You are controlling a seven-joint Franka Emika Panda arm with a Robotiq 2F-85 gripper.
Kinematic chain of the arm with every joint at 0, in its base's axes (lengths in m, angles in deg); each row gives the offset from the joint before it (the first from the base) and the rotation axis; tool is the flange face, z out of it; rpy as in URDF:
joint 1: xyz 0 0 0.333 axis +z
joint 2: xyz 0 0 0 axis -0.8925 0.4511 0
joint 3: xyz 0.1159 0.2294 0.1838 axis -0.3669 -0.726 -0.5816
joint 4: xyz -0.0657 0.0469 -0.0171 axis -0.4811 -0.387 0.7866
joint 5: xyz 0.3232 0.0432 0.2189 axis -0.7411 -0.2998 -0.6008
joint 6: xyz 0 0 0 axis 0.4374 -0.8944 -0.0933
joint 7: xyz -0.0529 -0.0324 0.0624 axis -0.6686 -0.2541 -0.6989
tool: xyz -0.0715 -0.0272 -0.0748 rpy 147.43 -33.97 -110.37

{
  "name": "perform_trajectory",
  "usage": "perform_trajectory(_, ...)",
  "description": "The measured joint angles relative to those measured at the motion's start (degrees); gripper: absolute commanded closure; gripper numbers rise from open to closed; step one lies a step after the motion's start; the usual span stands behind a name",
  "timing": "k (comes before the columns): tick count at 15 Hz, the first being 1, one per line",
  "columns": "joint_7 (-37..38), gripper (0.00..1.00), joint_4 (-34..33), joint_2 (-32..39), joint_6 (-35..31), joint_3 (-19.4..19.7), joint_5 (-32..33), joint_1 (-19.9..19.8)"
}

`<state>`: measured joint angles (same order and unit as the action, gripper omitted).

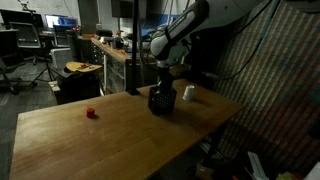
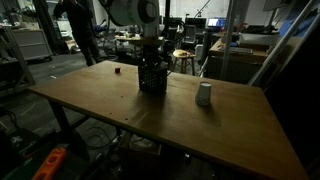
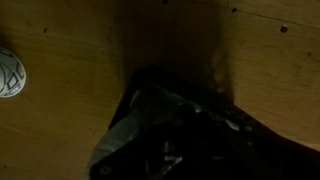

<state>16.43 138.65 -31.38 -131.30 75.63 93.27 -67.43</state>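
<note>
1. The claw (image 1: 160, 86) hangs straight down from the arm (image 1: 178, 35). It meets the top of a black object (image 1: 160, 101) that stands upright on the wooden worktop (image 1: 110, 145).
2. The claw's jaws are drawn almost fully together. The scene is too dark to tell whether they pinch a part of the black object or only rest against it.
3. In both exterior views the black object (image 2: 152, 78) stands near the middle of the worktop (image 2: 210, 135), towards its far edge.
4. In the wrist view the black object (image 3: 175, 130) fills the lower part of the picture as a dark, straight-edged shape. The claw itself cannot be made out against it.
5. A white cup (image 1: 188, 93) stands upside down near the black object, apart from it, and shows in both exterior views (image 2: 204, 94).
6. In the wrist view the white cup (image 3: 8, 72) shows at the picture's edge with dark markings on it, too blurred to read.
7. A small red object (image 1: 90, 113) lies on the worktop well apart from the claw, on the side of the black object away from the cup
</note>
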Motion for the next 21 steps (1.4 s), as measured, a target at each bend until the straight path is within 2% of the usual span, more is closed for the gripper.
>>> perform_trajectory(2,0.00,0.54,-0.12,-0.01,0.01,0.01,-0.07,-0.19)
perform_trajectory(9,-0.02,0.02,-2.07,-1.16,0.01,0.01,-0.07,-0.26)
perform_trajectory(21,-0.02,0.00,-10.10,0.40,0.01,1.17,-0.07,-0.46)
